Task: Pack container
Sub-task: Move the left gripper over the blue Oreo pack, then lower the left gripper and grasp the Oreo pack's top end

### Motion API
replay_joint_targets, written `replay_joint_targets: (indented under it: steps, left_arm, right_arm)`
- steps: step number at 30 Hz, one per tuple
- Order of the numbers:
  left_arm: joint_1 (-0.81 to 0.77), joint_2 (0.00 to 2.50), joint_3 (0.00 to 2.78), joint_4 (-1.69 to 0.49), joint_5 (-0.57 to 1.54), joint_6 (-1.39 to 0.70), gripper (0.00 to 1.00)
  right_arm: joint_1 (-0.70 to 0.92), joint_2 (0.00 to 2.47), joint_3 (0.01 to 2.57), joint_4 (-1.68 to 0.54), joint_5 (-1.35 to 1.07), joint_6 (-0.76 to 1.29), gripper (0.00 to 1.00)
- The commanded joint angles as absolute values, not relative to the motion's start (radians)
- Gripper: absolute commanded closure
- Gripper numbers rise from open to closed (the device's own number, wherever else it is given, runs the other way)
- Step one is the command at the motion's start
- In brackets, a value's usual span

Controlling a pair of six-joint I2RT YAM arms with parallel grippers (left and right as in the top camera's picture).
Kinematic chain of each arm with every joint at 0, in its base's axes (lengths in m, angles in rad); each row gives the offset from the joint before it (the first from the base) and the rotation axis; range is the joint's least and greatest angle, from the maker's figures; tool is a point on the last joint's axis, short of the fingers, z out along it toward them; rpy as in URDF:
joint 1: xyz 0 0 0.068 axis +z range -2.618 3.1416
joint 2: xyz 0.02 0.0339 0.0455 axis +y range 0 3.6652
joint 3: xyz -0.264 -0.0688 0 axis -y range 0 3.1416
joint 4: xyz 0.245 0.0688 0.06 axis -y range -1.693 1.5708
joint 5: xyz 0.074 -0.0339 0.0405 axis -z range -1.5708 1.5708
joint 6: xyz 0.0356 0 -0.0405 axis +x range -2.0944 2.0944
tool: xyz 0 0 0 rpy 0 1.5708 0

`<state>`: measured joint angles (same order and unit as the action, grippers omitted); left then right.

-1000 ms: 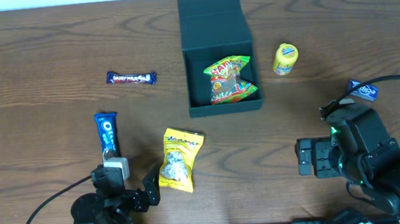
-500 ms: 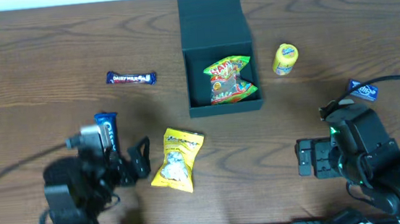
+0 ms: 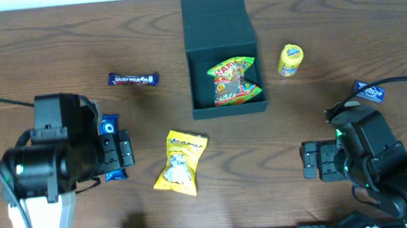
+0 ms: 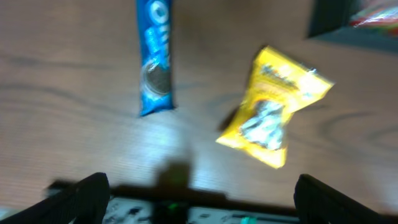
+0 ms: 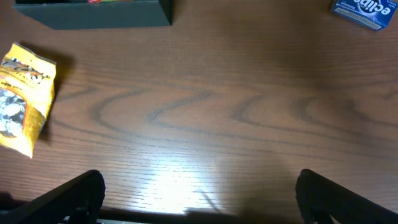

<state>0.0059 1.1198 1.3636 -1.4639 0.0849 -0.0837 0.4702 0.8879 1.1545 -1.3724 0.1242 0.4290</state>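
The dark teal container (image 3: 229,110) stands open at the table's back centre, its flap lid (image 3: 214,21) folded back. A colourful snack packet (image 3: 234,82) lies inside it. The container's corner shows in the left wrist view (image 4: 329,25) and its front wall in the right wrist view (image 5: 93,15). My left gripper (image 3: 122,152) is open and empty, raised over the lower end of a blue Oreo packet (image 4: 155,62), with a yellow packet (image 3: 180,162) to its right. My right gripper (image 3: 310,161) is open and empty above bare table at the front right.
A Dairy Milk bar (image 3: 133,79) lies left of the container. A small yellow tub (image 3: 290,60) lies to the container's right. A blue Eclipse packet (image 3: 370,92) lies at the far right, next to the right arm's cable.
My left arm has risen from the front edge and swung left and back, and is now over the Oreo packet. The right arm has not moved.
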Motion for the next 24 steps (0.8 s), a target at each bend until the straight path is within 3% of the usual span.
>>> replay_joint_targets:
  steps: [1, 8, 16, 24]
  left_arm:
    - [0.011, 1.161, 1.383, -1.495, -0.003, -0.03, 0.05]
    - [0.013, 1.258, 1.383, -1.489, 0.023, -0.03, 0.05]
    - [0.013, 1.386, 1.383, -1.389, -0.193, -0.129, 0.04]
    - [0.014, 1.483, 1.361, -1.242, -0.183, -0.07, 0.05]
  right_arm:
    - [0.478, 0.883, 1.155, -1.374, 0.126, 0.44, 0.01]
    - [0.478, 0.883, 1.155, -1.374, 0.126, 0.44, 0.01]
    - [0.478, 0.883, 1.155, -1.374, 0.126, 0.44, 0.01]
    - [0.478, 0.883, 1.155, -1.374, 0.126, 0.44, 0.01]
